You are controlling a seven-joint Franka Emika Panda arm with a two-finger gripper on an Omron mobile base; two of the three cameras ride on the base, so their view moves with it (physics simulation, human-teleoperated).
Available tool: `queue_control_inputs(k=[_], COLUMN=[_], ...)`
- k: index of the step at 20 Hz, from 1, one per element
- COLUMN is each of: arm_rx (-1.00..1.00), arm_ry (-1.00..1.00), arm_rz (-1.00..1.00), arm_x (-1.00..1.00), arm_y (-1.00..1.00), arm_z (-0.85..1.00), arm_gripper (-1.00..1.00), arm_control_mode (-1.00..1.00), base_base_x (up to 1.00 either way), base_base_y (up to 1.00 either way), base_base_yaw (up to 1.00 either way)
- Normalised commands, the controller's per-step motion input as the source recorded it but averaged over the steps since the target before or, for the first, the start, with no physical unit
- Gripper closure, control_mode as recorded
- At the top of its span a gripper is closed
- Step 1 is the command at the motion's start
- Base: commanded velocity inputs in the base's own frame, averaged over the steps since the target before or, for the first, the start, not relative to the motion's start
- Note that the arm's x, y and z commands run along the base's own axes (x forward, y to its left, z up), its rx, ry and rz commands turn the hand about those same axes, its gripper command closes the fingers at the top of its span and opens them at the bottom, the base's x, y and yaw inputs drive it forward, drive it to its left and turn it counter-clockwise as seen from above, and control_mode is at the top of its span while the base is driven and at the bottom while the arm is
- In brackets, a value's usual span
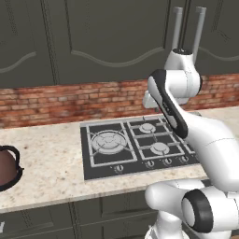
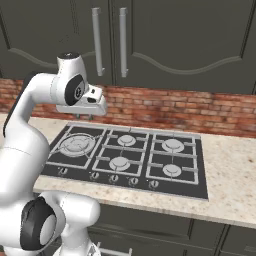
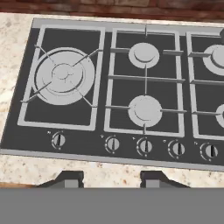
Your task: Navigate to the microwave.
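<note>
The microwave is out of view. My gripper (image 3: 111, 179) hangs open above the front edge of a black gas cooktop (image 3: 122, 87), with nothing between its two dark fingertips (image 3: 65, 178). In the right base view the hand (image 2: 82, 107) hovers over the back left corner of the cooktop (image 2: 130, 155), in front of the brick wall. In the left base view the arm's forearm covers most of the hand above the cooktop (image 1: 135, 144).
The cooktop sits in a speckled beige counter (image 1: 46, 163). A dark red kettle (image 1: 7, 165) stands at the counter's left end. Dark upper cabinets with two silver bar handles (image 2: 107, 42) hang above a red brick backsplash (image 2: 200, 110).
</note>
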Motion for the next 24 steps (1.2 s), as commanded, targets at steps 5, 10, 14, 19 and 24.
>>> queue_control_inputs(k=[5,10,14,19,24], arm_rx=[0.0,0.0,0.0,-0.02,-0.01], arm_ry=[0.0,0.0,0.0,0.01,0.0], arm_rz=[0.0,0.0,0.0,0.0,0.0], arm_x=[-0.24,-0.48,-0.55,-0.4,-0.18], arm_y=[0.0,-0.08,-0.02,0.0,0.0], arm_z=[-0.04,-0.22,-0.26,-0.43,-0.31], arm_gripper=[-1.0,-1.0,-1.0,-1.0,-1.0], arm_control_mode=[-1.0,-1.0,-1.0,-1.0,-1.0], base_base_x=[0.0,0.0,0.0,0.0,0.0], base_base_y=[0.0,0.0,0.0,0.0,0.0], base_base_yaw=[0.0,0.0,0.0,0.0,0.0])
